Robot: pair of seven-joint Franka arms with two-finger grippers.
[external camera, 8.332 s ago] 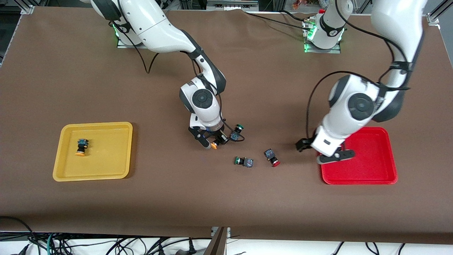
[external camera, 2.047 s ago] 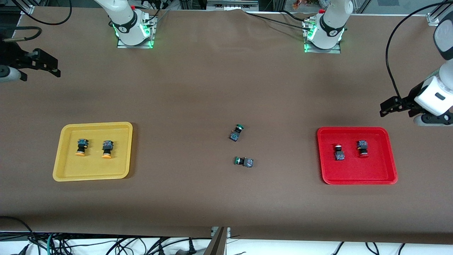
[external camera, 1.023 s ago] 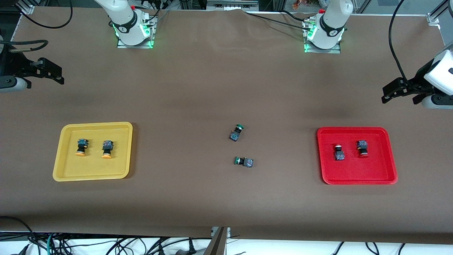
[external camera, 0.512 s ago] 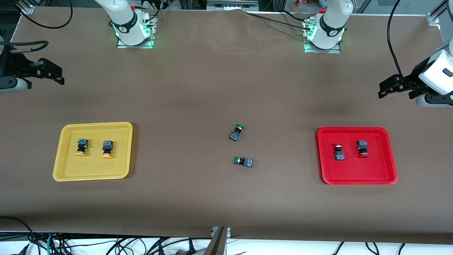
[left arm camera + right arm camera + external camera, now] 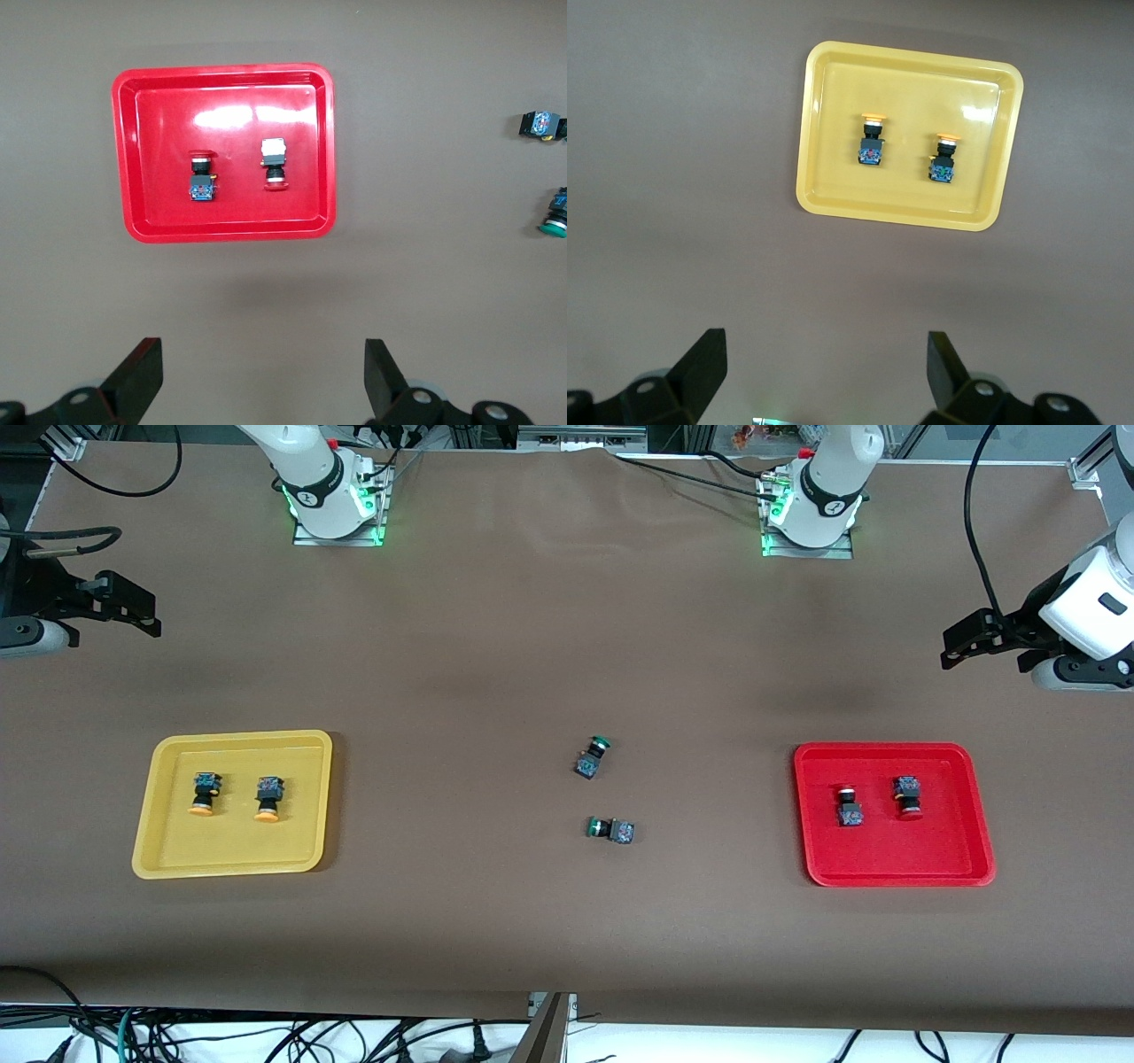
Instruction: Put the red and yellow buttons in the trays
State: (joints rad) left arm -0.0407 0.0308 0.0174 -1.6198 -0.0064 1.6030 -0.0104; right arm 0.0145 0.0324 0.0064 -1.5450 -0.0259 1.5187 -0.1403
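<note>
The yellow tray (image 5: 151,833) sits toward the right arm's end of the table, w/ two orange-yellow-capped buttons lying inside it side by side: one (image 5: 203,793) closer to that end, the other (image 5: 267,798) just beside it, apart, not touching. Both show in the right wrist view too (caps pointing the same way).

The red tray (image 5: 895,875) sits toward the left arm's end. Two red-capped buttons lie in it: one (image 5: 849,807) closer to the table's middle, the other (image 5: 907,796) beside it, apart. Their caps point opposite ways (clear in the left wrist view).

Two green-capped switches lie on the bare brown table (image 5: 532,646) btwn the trays, approx. mid-table: one (image 5: 592,756) farther from the front camera, the other (image 5: 611,831) nearer.

Left gripper (image 5: 992,646) hangs up in the air over the table edge at the left arm's end, holding nothing, jaws spread wide apart. Right gripper (image 5: 84,615) hangs over the edge at the right arm's end, also holding nothing, jaws wide apart.
</note>
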